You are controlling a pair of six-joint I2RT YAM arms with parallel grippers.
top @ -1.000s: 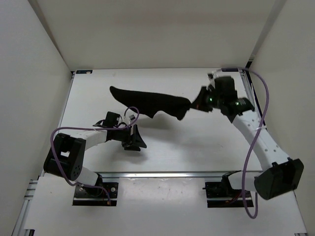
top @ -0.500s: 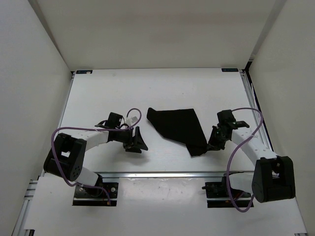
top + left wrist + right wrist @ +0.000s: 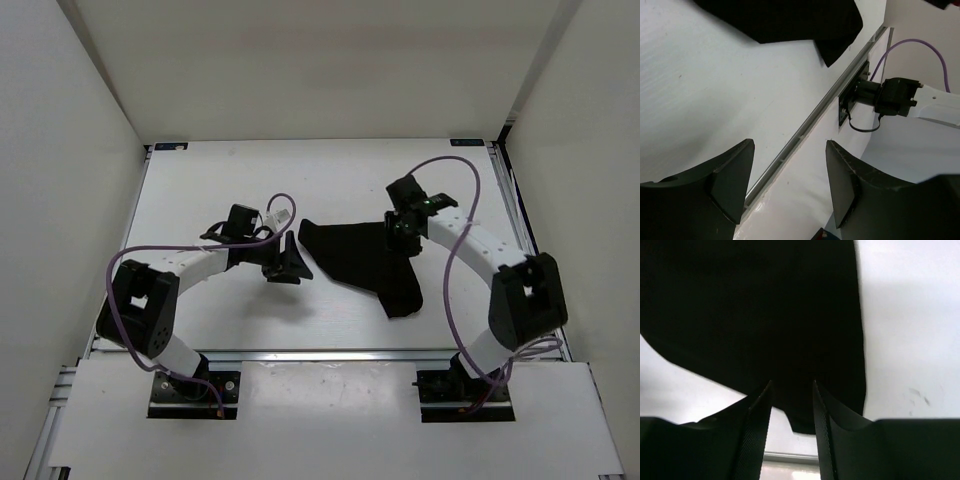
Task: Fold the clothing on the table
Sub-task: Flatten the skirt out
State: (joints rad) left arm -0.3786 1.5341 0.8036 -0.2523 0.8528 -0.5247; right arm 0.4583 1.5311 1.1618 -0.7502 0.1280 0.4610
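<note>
The black clothing (image 3: 362,262) lies flat on the white table (image 3: 200,190), a rough folded wedge with a tail pointing at the near rail. My right gripper (image 3: 400,232) hovers over its far right corner, open. In the right wrist view its fingers (image 3: 792,384) stand apart with nothing between them, and the clothing (image 3: 755,315) fills the view beneath. My left gripper (image 3: 290,265) sits just left of the cloth's left edge, open and empty. In the left wrist view the gripper (image 3: 790,145) points past the clothing (image 3: 785,20) at the top.
A silver rail (image 3: 330,353) runs along the table's near edge, also seen in the left wrist view as the rail (image 3: 805,127). White walls enclose the left, back and right sides. Purple cables loop from both arms. The right arm's base mount (image 3: 890,95) sits beyond the rail.
My right gripper pulled the clothing from the back toward the front, laid it down, opened and moved back over its far right corner. The left gripper shifted slightly toward the cloth.
</note>
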